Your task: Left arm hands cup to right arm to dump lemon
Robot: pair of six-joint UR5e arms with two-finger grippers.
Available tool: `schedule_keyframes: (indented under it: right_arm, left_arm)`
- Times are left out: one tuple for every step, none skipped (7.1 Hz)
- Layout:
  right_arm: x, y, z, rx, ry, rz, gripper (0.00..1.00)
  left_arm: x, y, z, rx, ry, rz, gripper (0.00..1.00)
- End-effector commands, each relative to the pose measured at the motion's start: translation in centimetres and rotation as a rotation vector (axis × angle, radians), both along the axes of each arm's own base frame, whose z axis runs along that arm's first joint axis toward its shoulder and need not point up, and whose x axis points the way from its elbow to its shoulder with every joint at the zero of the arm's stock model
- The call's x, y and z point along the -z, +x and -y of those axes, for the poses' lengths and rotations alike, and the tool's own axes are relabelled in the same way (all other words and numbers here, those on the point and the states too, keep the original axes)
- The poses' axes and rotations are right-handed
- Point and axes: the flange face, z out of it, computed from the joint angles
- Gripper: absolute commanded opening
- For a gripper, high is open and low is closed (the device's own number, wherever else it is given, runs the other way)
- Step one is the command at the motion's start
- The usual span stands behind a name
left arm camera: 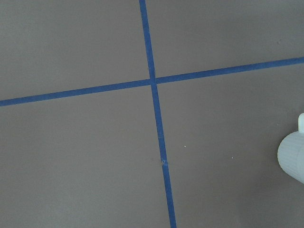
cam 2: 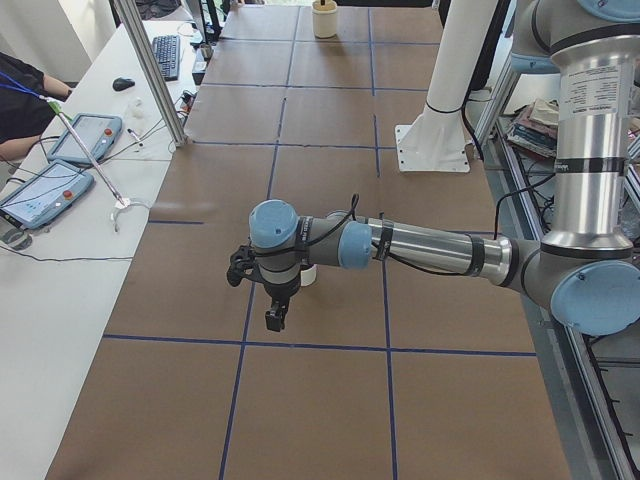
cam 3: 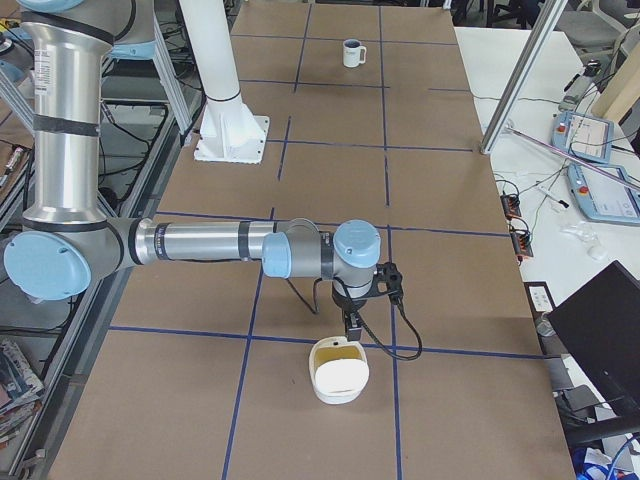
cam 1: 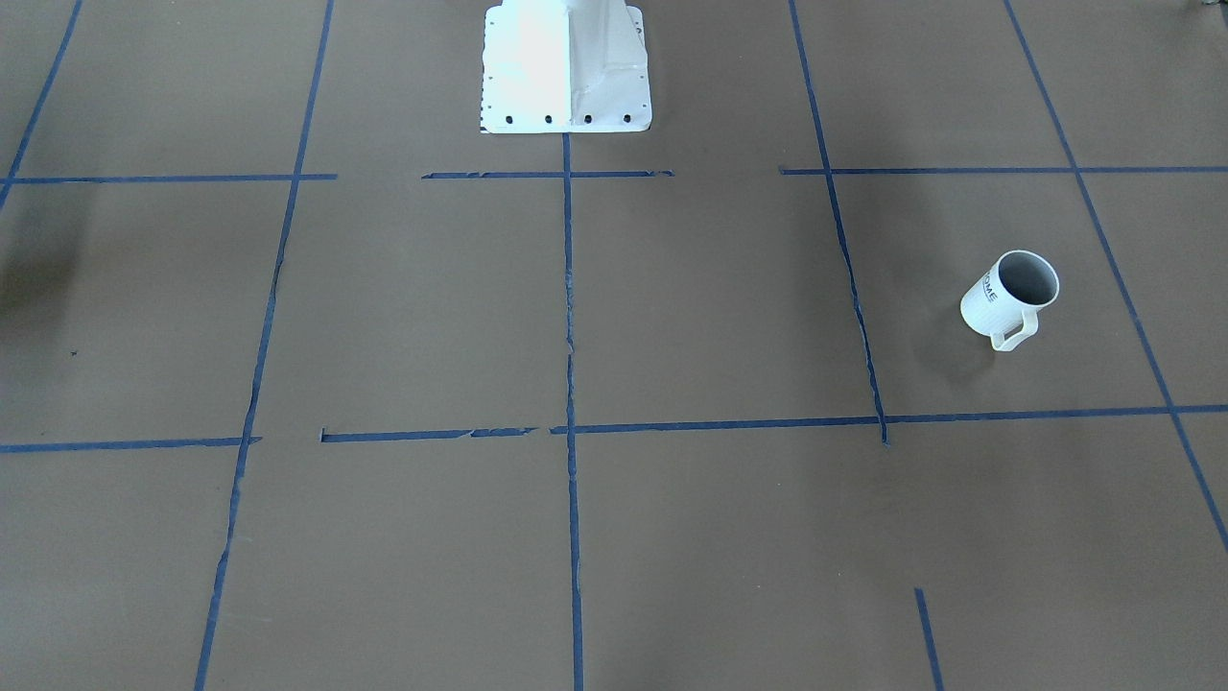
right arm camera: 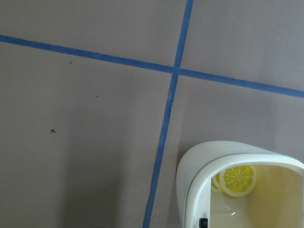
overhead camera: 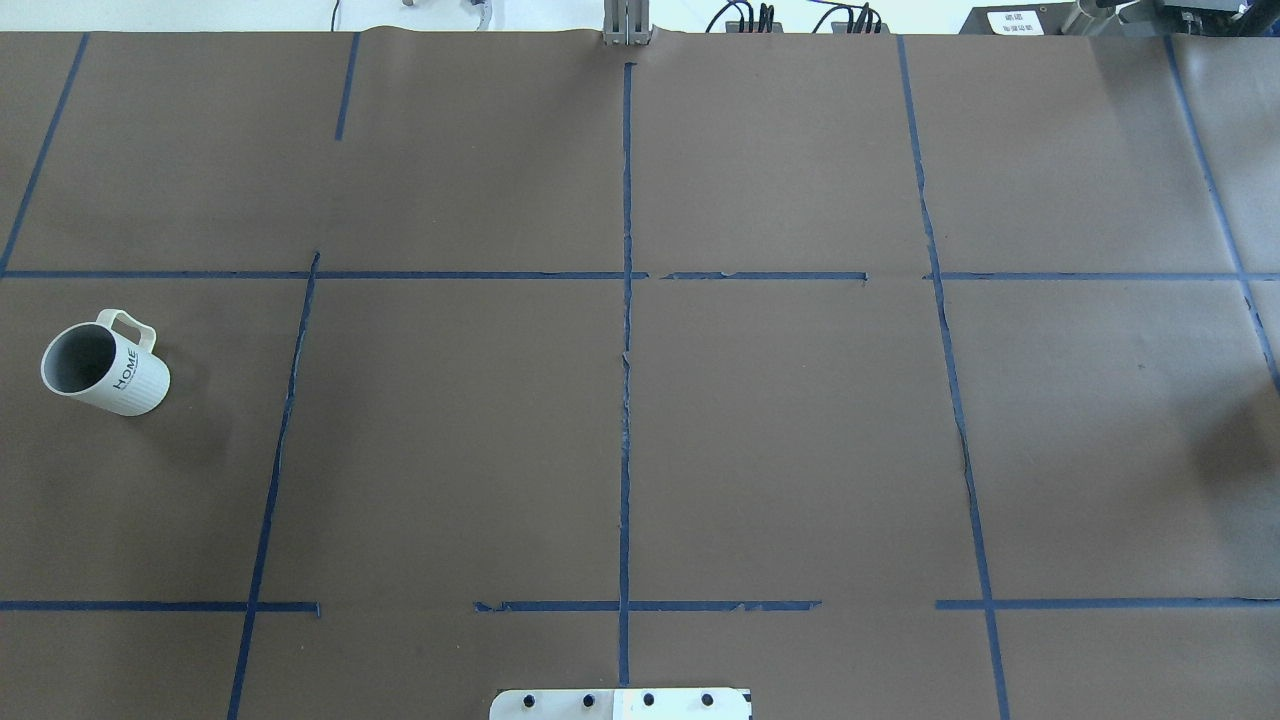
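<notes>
1. The left gripper (cam 2: 273, 312) hangs low just beside the cup (overhead camera: 105, 368); I cannot tell if its fingers are apart or together; the same goes for the right gripper (cam 3: 352, 325), which hangs over a white tub (right arm camera: 199, 166).
2. The cup stands upright on the table (overhead camera: 640, 450), on the robot's left side; its handle (overhead camera: 126, 324) points away from the robot.
3. The cup looks hard and smooth; I think it is light, but it could break if dropped; the ribs on its side should stop some slipping.
4. A good hold is a pinch on the wall at the rim; that leaves the handle free for the other arm.
5. A lemon slice (right arm camera: 240, 179) lies in the tub; I see no lemon in the cup's grey inside; the blue tape lines (overhead camera: 626, 400) are flat, so I think they block nothing.
</notes>
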Motion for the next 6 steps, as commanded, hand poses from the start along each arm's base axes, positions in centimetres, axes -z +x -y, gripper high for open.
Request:
schedule_keyframes:
  right_arm:
    - [-0.68,0.11,-1.21,0.003,-0.005,-0.008,1.0]
    - [-0.54,0.04,-1.12,0.004,-0.002,-0.008,1.0]
    - [-0.54,-0.16,-1.1,0.009,-0.002,-0.008,1.0]
    - [-0.54,-0.29,-1.08,0.012,-0.002,-0.008,1.0]
    - [-0.68,-0.35,-1.16,0.014,-0.005,-0.008,1.0]
    - [-0.74,-0.35,-1.23,0.014,-0.006,-0.009,1.0]
  left_arm:
    - [-2.17,-0.31,-2.35,-0.044,-0.018,0.012,1.0]
    - [-2.48,-0.3,-2.39,-0.043,-0.027,0.011,1.0]
    - [-2.79,-0.27,-2.22,-0.041,-0.035,0.008,1.0]
    - [-1.94,-0.38,-2.33,-0.041,-0.012,0.013,1.0]
    - [-2.0,-0.45,-2.45,-0.042,-0.003,0.021,1.0]
    - [-2.02,-0.39,-2.38,-0.045,-0.002,0.023,1.0]
